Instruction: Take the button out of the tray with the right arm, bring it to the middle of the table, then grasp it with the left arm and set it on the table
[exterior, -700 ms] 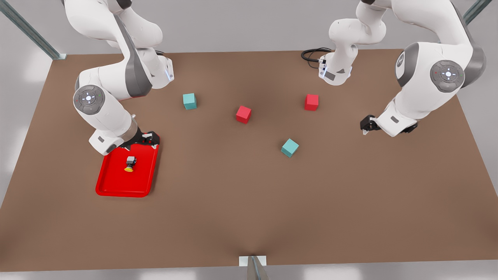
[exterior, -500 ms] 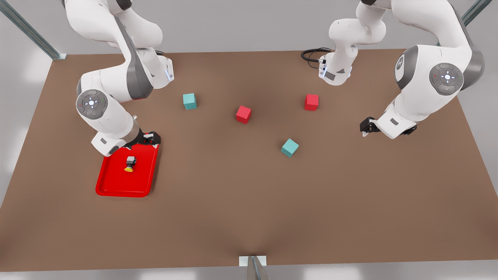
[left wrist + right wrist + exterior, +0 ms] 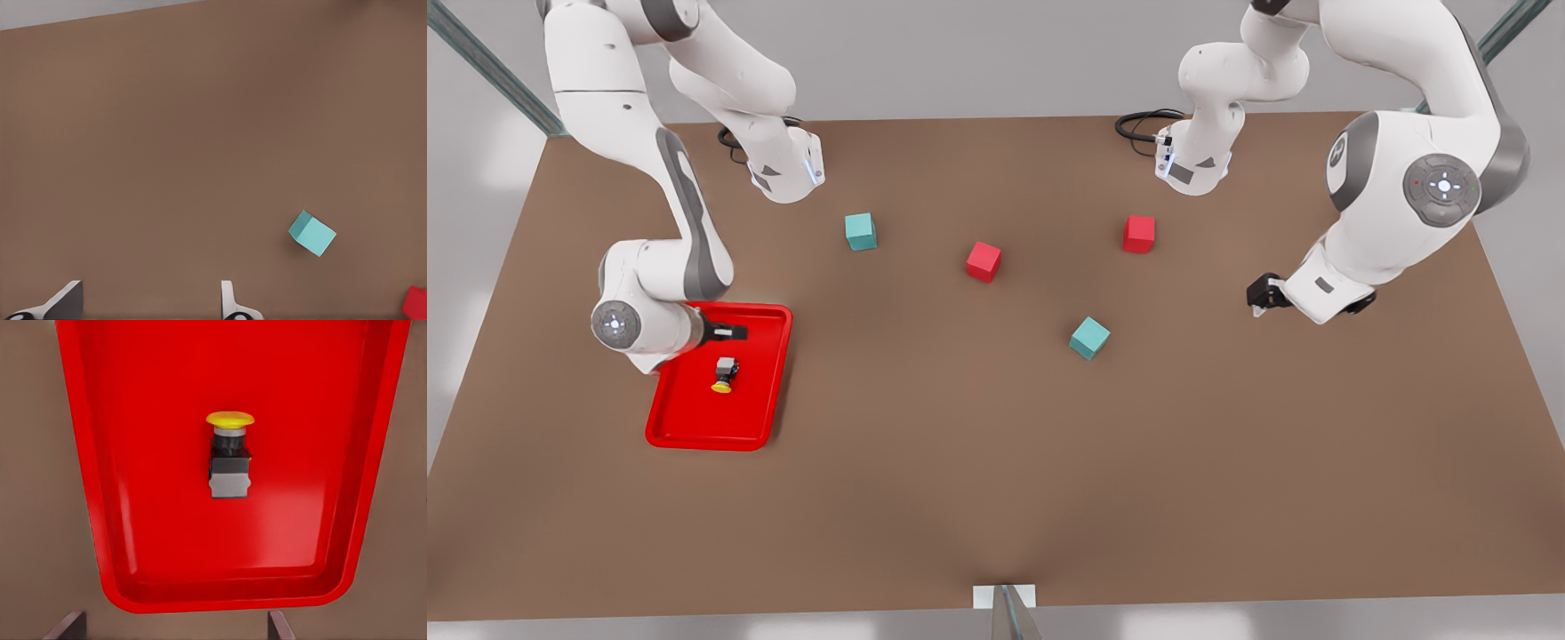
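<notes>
the tiny yellow-capped grey push-button [image 3: 229,459] lies on its side in the shallow red tray [image 3: 756,413]. the right gripper [image 3: 175,628], jaws open and empty, should be lowered squarely over its boxy body. the left gripper [image 3: 148,303] waits, jaws open.

High front overview; wrist views straight down.

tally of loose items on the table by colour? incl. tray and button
Red cubes: 2
Teal cubes: 2
Red tray: 1
Yellow-capped button: 1, lying in the tray
Total: 6
</notes>
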Tool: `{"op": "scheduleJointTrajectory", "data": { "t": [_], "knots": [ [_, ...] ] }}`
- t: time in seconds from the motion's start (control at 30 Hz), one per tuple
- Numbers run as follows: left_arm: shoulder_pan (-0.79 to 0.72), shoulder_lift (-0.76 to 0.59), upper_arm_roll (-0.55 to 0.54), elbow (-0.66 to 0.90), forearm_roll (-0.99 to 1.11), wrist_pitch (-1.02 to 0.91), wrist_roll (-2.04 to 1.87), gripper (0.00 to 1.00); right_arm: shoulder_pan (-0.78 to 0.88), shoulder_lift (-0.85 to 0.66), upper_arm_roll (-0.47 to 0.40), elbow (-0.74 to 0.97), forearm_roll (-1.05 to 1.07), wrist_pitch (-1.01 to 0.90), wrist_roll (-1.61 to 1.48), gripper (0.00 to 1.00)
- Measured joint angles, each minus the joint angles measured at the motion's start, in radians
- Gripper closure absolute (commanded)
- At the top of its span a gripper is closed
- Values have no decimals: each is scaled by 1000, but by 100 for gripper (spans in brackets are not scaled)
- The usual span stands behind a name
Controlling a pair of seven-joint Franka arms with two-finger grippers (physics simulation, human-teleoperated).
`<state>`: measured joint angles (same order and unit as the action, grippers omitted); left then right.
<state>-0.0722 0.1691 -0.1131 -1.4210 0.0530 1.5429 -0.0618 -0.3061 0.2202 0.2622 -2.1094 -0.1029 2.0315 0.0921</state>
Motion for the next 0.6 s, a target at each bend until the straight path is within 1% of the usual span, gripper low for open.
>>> {"op": "scheduleJointTrajectory", "data": {
  "t": [0.07, 0.27, 0.4, 0.6],
  "knots": [
    [0, 1, 0, 0, 0, 1, 0, 0, -18, 11, 0, -9, -2, 105, -31, 0],
    [-13, 21, 0, 0, 1, 5, 0, 0, -60, 152, -2, -16, -33, 404, -114, 0],
    [-14, 29, 0, 0, 1, 9, 0, 0, -63, 230, -4, -1, -46, 524, -155, 0],
    [-14, 32, 0, 0, 1, 12, 0, 0, -83, 249, -8, -8, -60, 614, -202, 0]
  ]
}}
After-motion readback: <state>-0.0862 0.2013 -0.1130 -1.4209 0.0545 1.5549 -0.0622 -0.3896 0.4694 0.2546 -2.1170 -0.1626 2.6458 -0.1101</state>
